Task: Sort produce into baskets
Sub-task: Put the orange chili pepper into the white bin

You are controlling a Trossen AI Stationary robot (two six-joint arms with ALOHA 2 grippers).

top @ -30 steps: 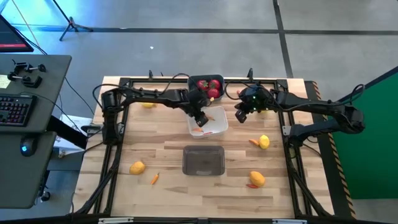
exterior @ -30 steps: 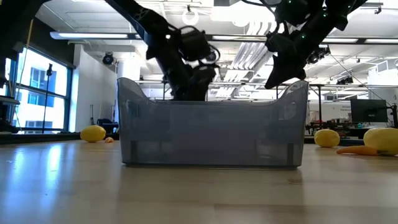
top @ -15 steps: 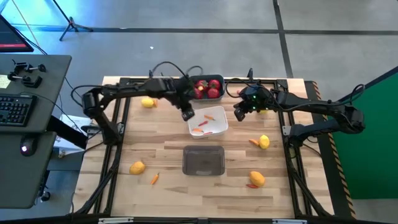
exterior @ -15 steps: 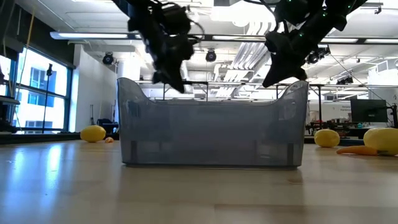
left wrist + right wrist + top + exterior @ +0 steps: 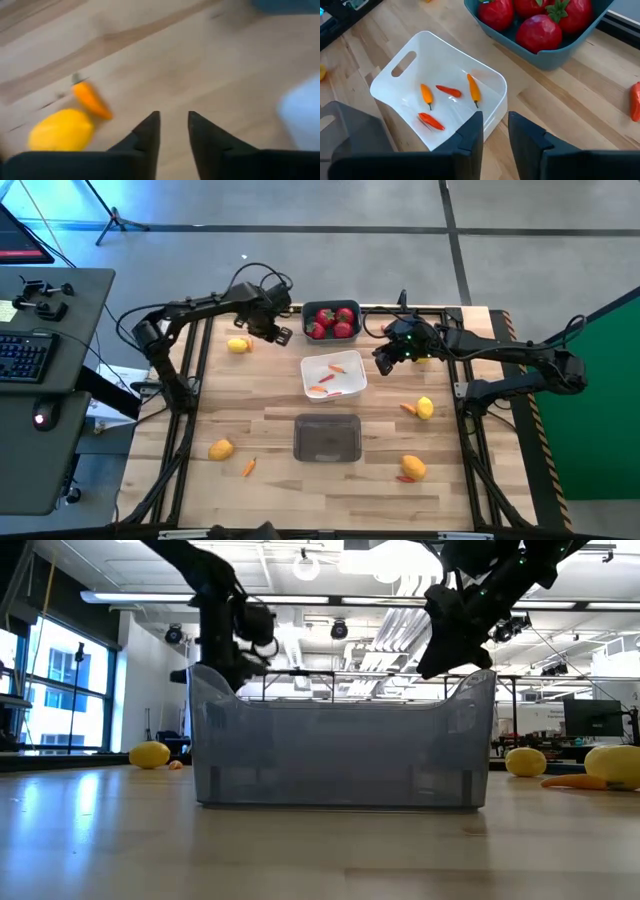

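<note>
My left gripper beside the white basket
Its fingers stand slightly apart, empty; a lemon and chili pepper lie near, away from the basket.

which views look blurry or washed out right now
Left wrist view: motion-smeared, the lemon and chili pepper soft-edged. Low view: bright ceiling lights leave both arms as silhouettes behind the translucent bin. Right wrist view: sharp on the white bin and tomatoes. High view: evenly lit.
</note>
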